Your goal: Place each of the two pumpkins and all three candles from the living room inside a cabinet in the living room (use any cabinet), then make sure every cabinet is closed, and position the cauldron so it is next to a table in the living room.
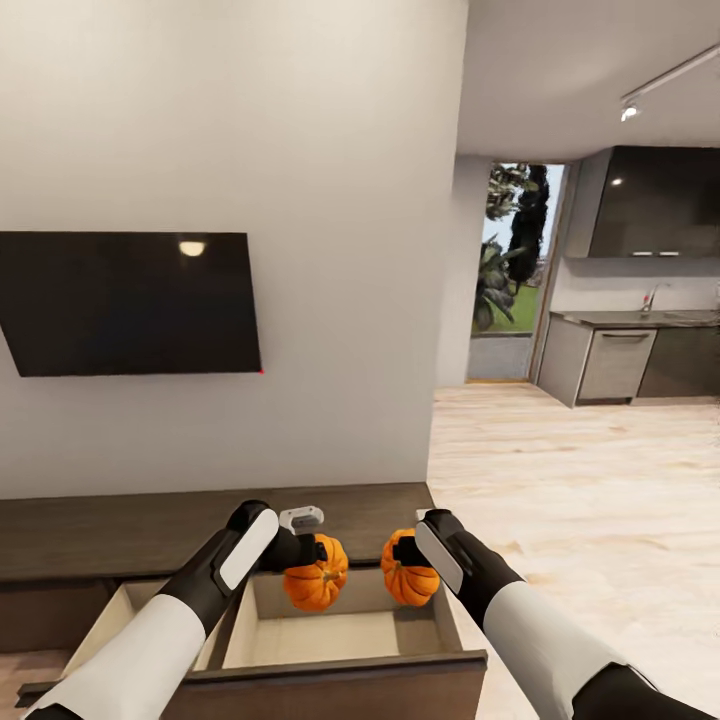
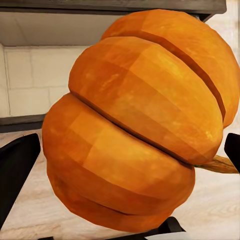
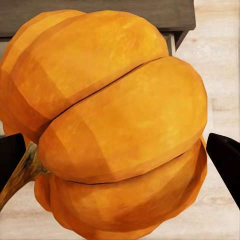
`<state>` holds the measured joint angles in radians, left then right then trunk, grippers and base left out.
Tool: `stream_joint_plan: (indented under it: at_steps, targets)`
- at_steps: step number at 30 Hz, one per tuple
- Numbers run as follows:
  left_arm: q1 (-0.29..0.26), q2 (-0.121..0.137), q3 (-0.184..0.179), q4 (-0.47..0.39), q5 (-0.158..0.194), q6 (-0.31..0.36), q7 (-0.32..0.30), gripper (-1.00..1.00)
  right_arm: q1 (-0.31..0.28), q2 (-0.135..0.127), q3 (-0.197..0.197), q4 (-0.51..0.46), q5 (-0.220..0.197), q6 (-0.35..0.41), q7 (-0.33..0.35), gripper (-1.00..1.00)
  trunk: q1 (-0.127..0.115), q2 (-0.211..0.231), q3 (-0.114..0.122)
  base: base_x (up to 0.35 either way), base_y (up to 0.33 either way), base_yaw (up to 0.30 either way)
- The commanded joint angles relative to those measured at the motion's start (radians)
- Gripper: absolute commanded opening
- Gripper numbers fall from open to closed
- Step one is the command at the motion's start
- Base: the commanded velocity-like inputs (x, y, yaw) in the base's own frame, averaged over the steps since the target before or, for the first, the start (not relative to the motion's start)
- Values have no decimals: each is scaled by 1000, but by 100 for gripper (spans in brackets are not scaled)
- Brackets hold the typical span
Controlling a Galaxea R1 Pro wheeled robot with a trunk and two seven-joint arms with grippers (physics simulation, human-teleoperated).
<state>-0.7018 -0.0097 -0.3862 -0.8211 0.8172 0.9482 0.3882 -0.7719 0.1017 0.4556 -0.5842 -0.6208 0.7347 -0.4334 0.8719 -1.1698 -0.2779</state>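
I hold two orange ribbed pumpkins, one per hand. The left pumpkin (image 1: 316, 577) hangs in my left gripper (image 1: 312, 560), shut on it, over the open drawer (image 1: 340, 635) of the dark brown cabinet (image 1: 130, 535). Close up, this pumpkin (image 2: 135, 125) sits between black fingers (image 2: 15, 165). The right pumpkin (image 1: 409, 580) is in my right gripper (image 1: 405, 562), also shut, above the same drawer's right part. Its stem shows in the near view of the pumpkin (image 3: 115, 125), with a dark finger (image 3: 227, 160) on either side. The drawer's pale inside looks bare.
A black TV (image 1: 130, 302) hangs on the white wall above the cabinet. A second drawer (image 1: 120, 615) stands open to the left. Light wood floor (image 1: 580, 480) runs right toward a kitchen with grey units (image 1: 620, 360) and a glass door (image 1: 515, 270).
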Motion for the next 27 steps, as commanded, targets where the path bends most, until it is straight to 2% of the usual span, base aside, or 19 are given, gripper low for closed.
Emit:
stream_joint_plan:
  at_steps: [1, 14, 23, 27]
  targets:
    - [-1, 0, -2, -1, 11, 1, 10, -100, -1, -1, 5, -1, -10, 2, -10, -100, 0, -1, -1, 23, 41, -51]
    - [-1, 0, -2, -1, 11, 1, 11, -100, -1, 0, 5, -5, -10, 3, 9, -100, 0, -1, -1, 10, 8, -10]
    - [-1, 0, -2, 0, 11, 1, 12, -100, -1, 1, 5, -4, -11, 7, 15, -100, 0, -1, -1, 180, 0, 0]
    - [-1, 0, -1, -1, 13, 6, 12, -100, -1, 1, 5, -4, -12, 43, 18, -100, 0, -1, -1, 35, 0, 0]
